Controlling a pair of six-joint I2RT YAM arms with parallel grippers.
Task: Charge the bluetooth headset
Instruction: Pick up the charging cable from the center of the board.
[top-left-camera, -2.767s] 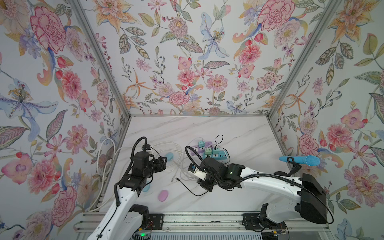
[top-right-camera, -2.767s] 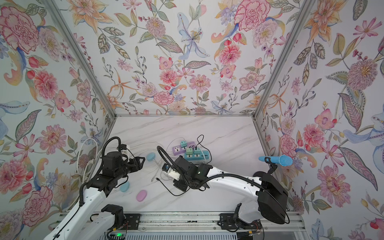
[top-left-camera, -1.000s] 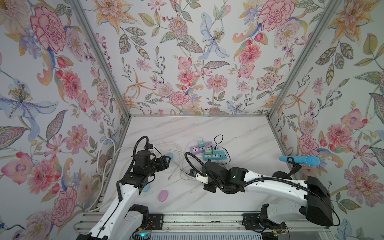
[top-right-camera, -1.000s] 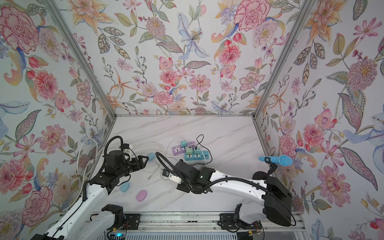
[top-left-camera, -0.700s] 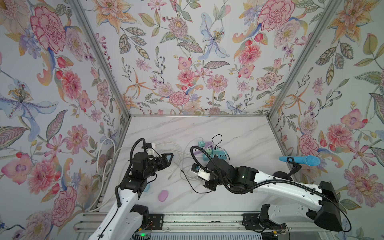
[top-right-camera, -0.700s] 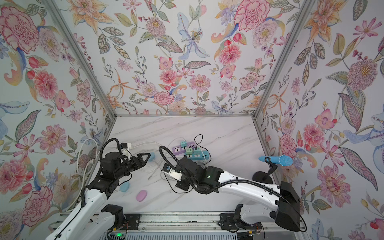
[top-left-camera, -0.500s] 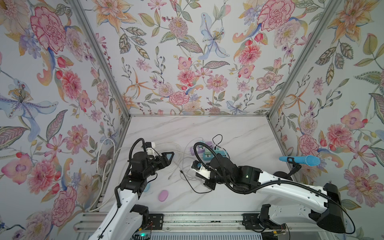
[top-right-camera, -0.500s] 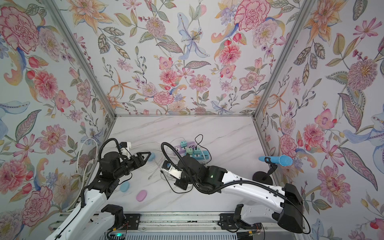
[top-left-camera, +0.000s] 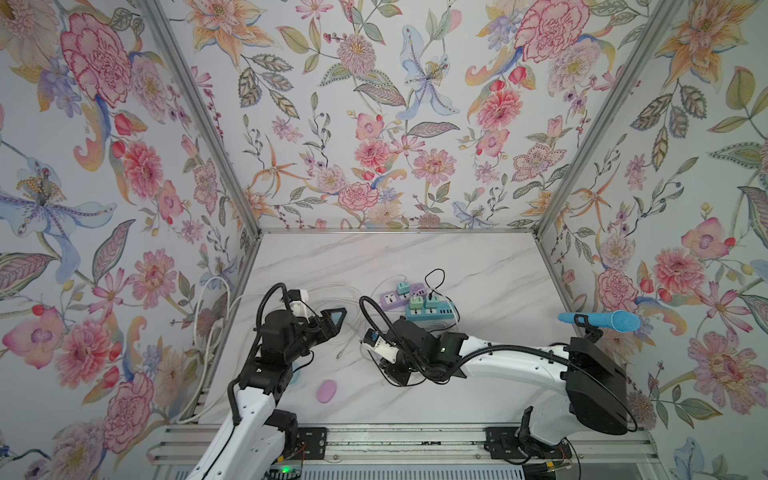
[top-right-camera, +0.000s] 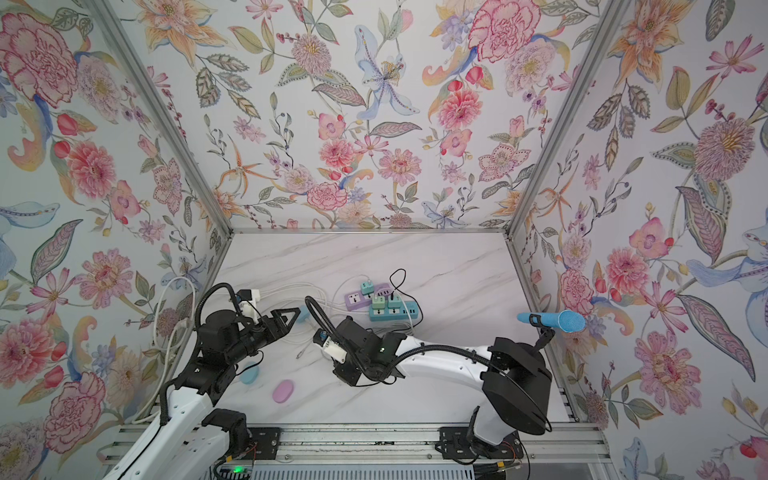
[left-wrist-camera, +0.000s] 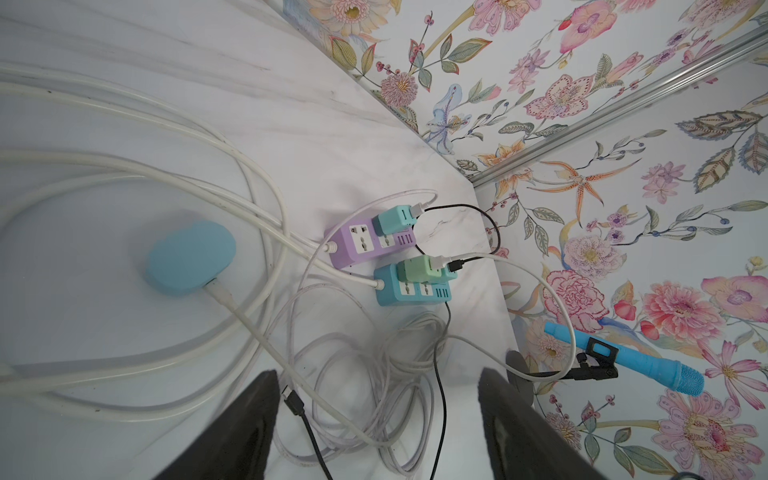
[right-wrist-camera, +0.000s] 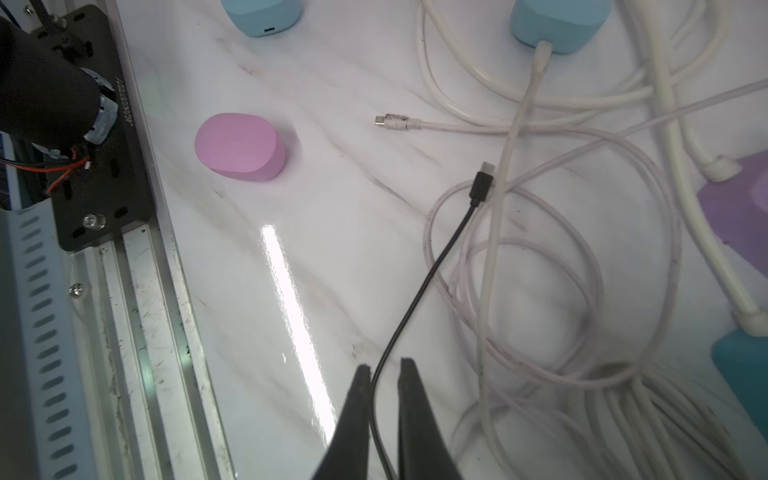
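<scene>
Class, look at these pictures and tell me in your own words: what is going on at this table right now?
Two robot arms are working on charging small headset cases. The right pincer is shut on a black cable, whose free plug lies on the marble table. The pink case sits nearby with nothing plugged in. One blue case already has a white cable in it. The left pincer is open and empty above the table.

Power strips (top-left-camera: 440, 311) lie behind the coiled cables (right-wrist-camera: 648, 390).
</scene>
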